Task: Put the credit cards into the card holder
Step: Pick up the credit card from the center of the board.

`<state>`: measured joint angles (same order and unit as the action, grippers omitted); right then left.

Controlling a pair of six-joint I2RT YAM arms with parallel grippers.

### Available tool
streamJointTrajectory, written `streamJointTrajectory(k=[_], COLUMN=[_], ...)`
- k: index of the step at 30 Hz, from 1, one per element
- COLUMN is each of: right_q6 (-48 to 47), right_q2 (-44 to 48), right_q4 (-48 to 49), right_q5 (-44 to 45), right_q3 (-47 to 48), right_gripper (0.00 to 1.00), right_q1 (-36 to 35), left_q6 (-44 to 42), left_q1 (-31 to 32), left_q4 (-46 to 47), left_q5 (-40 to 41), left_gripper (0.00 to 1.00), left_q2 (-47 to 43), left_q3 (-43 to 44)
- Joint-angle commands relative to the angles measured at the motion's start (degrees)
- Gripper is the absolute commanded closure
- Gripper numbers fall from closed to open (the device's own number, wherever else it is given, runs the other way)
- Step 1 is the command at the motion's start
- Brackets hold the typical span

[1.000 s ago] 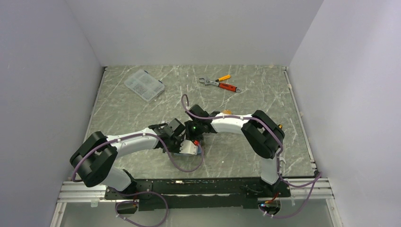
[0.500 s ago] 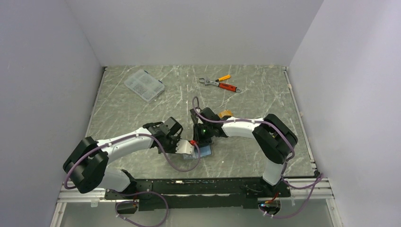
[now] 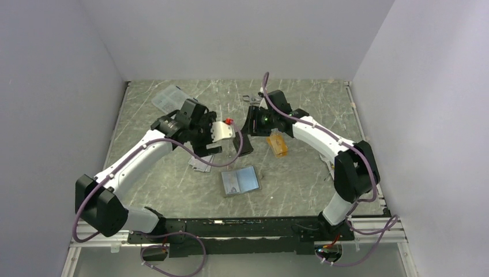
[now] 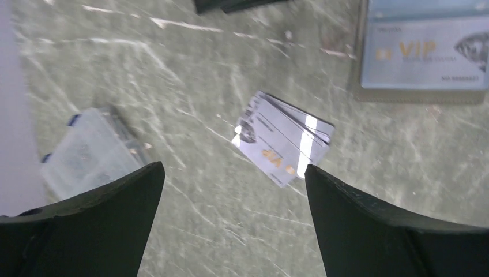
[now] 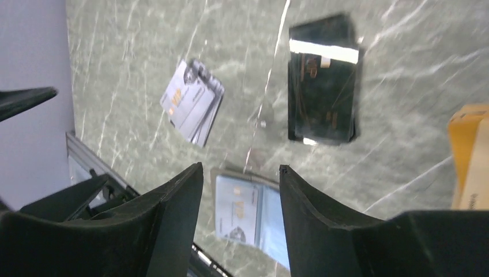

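Three stacks of credit cards lie loose, by our count: the silvery-grey stack (image 4: 282,147) beneath and between the left gripper (image 4: 232,173) jaws, the black stack (image 5: 323,78) beyond the right gripper (image 5: 241,168) fingertips, and the orange-gold stack (image 5: 470,150) out past its right-hand finger. The card holder (image 5: 245,213) lies open, seen through the gap of the right jaws, one pale VIP card seated in its lining. Left jaws spread wide, nothing held; right jaws partly spread, likewise empty. We judge the step to be fetching the next card. The left arm must descend and lift a single card off its thin, flat pile. A clear box (image 4: 92,153) sits beside the left-hand finger. The table (image 3: 288,187) is grey-green marble with pale veins, enclosed by plain walls (image 3: 242,34).
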<state>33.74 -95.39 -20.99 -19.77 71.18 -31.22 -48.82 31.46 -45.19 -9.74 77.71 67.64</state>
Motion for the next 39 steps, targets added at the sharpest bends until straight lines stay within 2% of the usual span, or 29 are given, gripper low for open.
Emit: streamJointTrajectory(k=[1,6,8,9,11,14,16,17,19,21,24,31,35,39], right_q6=[-4.2,-6.8,-7.5,-7.8,-8.4,-8.9,-9.2,-9.3,-9.0,-8.5,-7.5,-5.6,-5.2,-4.9], right_q2=[-4.2,-8.4,-9.2,-9.6,-10.5,-11.4,-11.7,-11.8,-12.4,-13.0,-13.9,-15.9,-16.5,-17.4], right_q4=[-3.4,-3.2,-2.9,-2.7,-2.3,-1.2,-0.2,0.4,1.2,1.8,3.4,6.3,7.2,8.1], right_q5=[4.2,7.6,8.6,8.8,8.9,7.7,7.4,7.3,6.7,6.3,5.1,3.9,4.1,4.3], right_q3=[5.0,8.9,9.4,9.5,9.5,8.8,8.1,7.8,7.4,7.0,6.1,4.8,4.2,3.1], right_gripper=[0.45,0.44,0.43,0.42,0.41,0.39,0.39,0.38,0.38,0.38,0.39,0.41,0.41,0.42], right_q1=[1.2,1.3,1.4,1.3,1.4,1.7,2.0,2.2,2.8,3.2,3.7,3.8,3.7,3.6], left_q6=[5.2,15.1,15.1,15.7,17.3,19.7,28.9,30.9,27.5,30.7,38.3,51.0,54.7,54.4], left_q1=[-0.2,-0.8,-1.3,-1.5,-2.4,-2.8,-4.9,-5.8,-6.0,-6.7,-6.8,-6.7,-5.9,-3.7], left_q4=[2.4,7.6,6.0,4.3,3.6,11.8,16.4,15.0,6.9,9.3,18.3,14.4,16.6,18.6], left_q5=[-0.6,7.4,6.9,6.9,5.4,5.0,7.5,5.0,-3.0,-6.9,-6.1,-8.0,-9.0,-6.5], left_gripper=[0.01,0.01,0.10,0.12,0.01,0.01,0.01,0.01,0.01,0.06,0.05,0.10,0.12,0.12], left_q2=[-1.5,1.3,3.8,5.4,6.9,2.6,3.4,6.1,12.6,14.5,15.5,30.7,35.4,36.6], left_q3=[6.7,12.8,14.7,16.5,18.1,13.5,11.0,11.8,16.4,14.4,9.6,17.2,16.9,16.4])
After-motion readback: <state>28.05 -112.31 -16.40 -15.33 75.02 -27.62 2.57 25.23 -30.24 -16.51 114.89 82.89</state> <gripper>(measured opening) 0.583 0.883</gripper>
